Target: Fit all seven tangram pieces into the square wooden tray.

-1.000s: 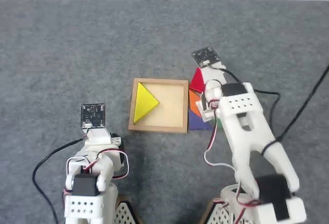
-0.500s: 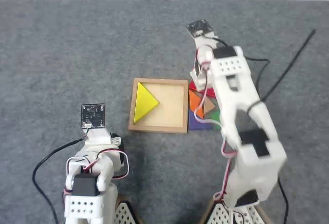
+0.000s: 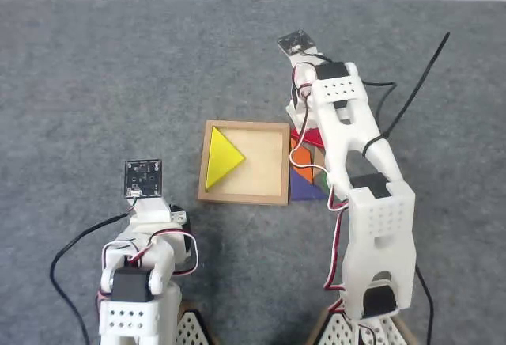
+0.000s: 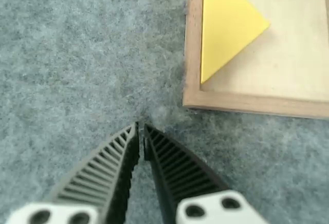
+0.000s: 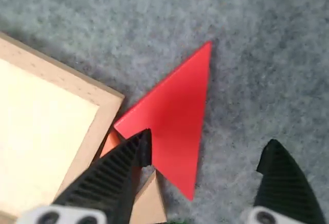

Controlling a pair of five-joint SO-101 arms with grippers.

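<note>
The square wooden tray (image 3: 283, 163) lies mid-table with a yellow triangle (image 3: 221, 157) in its left half. Against its right side sits a cluster of pieces: a red triangle (image 3: 306, 136), an orange piece (image 3: 300, 157), a purple piece (image 3: 305, 190) and a green piece (image 3: 322, 179). The right arm (image 3: 340, 104) stretches over this cluster. My right gripper (image 5: 208, 152) is open above the red triangle (image 5: 175, 116), one finger over its tray-side corner, the other over carpet. My left gripper (image 4: 141, 129) is shut and empty on the carpet, just short of the tray's corner (image 4: 193, 98).
Grey carpet covers the whole table. The left arm (image 3: 146, 238) rests at the front left, apart from the tray. A tan piece (image 5: 151, 203) and an orange sliver (image 5: 109, 143) show beside the red triangle. Cables trail from the right arm (image 3: 411, 100).
The right arm has stretched farther out, and its gripper has shifted from beside the tray's right side up to the far end of the cluster. The left arm has stayed still.
</note>
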